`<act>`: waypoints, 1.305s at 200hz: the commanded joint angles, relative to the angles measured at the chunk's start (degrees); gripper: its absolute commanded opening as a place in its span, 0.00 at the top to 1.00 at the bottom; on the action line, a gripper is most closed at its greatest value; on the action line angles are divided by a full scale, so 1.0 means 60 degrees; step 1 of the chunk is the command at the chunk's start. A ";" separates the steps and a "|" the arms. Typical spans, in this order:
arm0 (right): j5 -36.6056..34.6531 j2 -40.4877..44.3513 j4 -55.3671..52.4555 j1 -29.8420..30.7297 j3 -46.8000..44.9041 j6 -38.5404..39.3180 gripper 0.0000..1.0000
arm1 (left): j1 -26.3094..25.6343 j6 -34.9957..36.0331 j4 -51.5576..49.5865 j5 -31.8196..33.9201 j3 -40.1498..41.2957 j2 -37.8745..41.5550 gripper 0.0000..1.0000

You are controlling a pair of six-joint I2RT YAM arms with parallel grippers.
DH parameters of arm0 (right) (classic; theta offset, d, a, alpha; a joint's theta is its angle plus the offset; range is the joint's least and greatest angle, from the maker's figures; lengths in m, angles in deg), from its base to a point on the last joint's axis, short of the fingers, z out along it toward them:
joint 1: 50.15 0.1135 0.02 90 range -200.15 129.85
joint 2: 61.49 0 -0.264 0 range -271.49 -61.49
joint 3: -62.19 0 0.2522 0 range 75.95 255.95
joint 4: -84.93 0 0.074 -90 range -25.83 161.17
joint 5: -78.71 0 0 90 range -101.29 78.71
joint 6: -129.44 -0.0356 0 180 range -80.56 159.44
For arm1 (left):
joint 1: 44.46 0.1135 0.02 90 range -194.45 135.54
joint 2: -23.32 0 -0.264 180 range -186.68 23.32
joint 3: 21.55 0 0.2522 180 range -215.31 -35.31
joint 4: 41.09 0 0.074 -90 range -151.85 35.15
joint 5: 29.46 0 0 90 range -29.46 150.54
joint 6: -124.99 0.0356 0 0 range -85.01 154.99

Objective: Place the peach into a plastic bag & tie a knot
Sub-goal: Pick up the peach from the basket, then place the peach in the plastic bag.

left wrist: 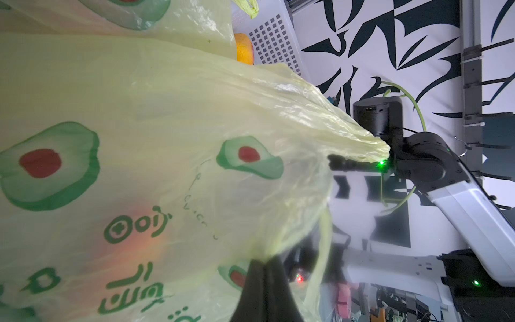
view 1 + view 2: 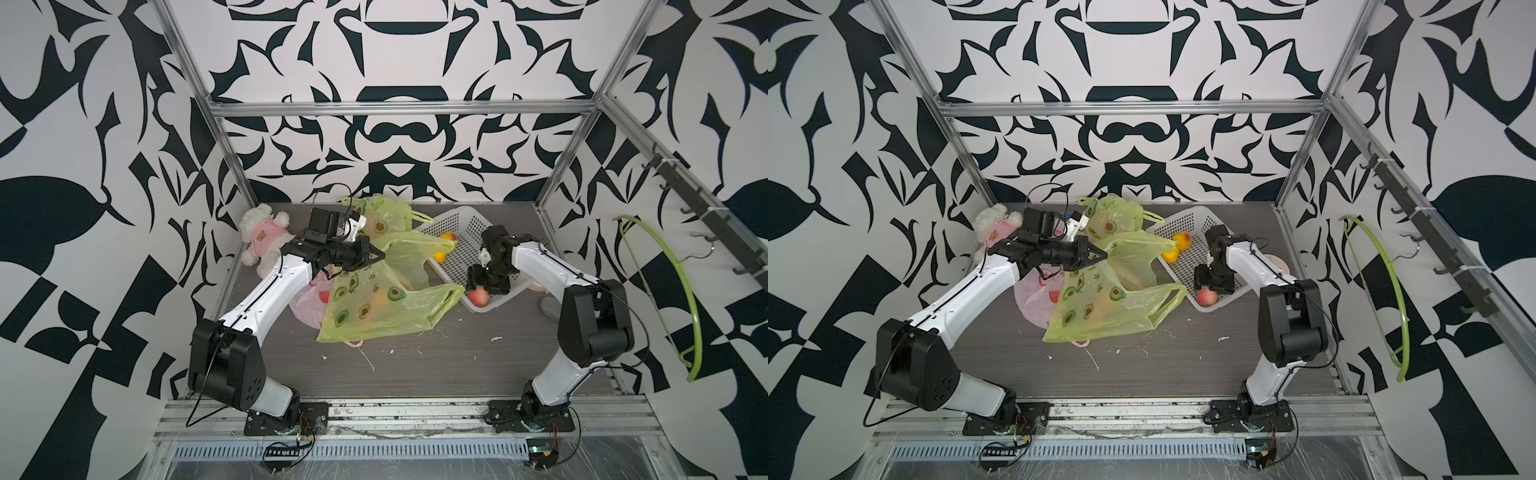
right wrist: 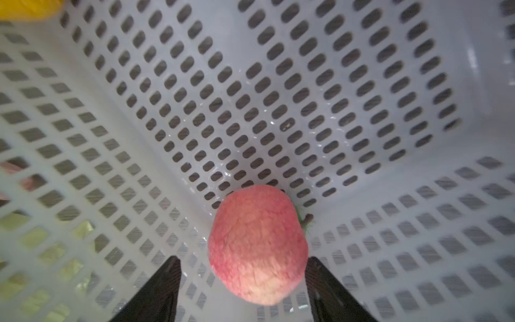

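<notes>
Peach (image 3: 257, 245) lies between the spread right claw (image 3: 243, 258).

From high at the front, looking down over the whole bench (image 2: 415, 374), twice. From left wrist, close on bag (image 1: 167, 139). From right wrist, close inside basket (image 3: 334, 83). Both shared with top views.

A round pink-red peach (image 2: 478, 297) lies in the near corner of the white perforated plastic basket (image 2: 457, 220), the right hand (image 2: 484, 289) above it. Beside the basket, the left hand (image 2: 377, 254) pinches a yellow-green avocado-print plastic bag (image 2: 374, 320).
</notes>
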 commanded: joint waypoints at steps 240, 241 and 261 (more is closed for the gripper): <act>0.2036 -0.0468 0.0973 0.3879 0.4562 -0.2423 0.67 | 0.0047 -0.0050 -0.0009 -0.0230 0.0092 0.0170 1.00; 0.2027 -0.0533 0.0969 0.3897 0.4624 -0.2422 0.66 | 0.0050 -0.0056 -0.0003 -0.0227 0.0102 0.0180 1.00; 0.2117 -0.1763 0.0491 0.4207 0.6029 -0.2341 0.48 | 0.0046 -0.0148 0.0098 -0.0126 0.0192 0.0288 1.00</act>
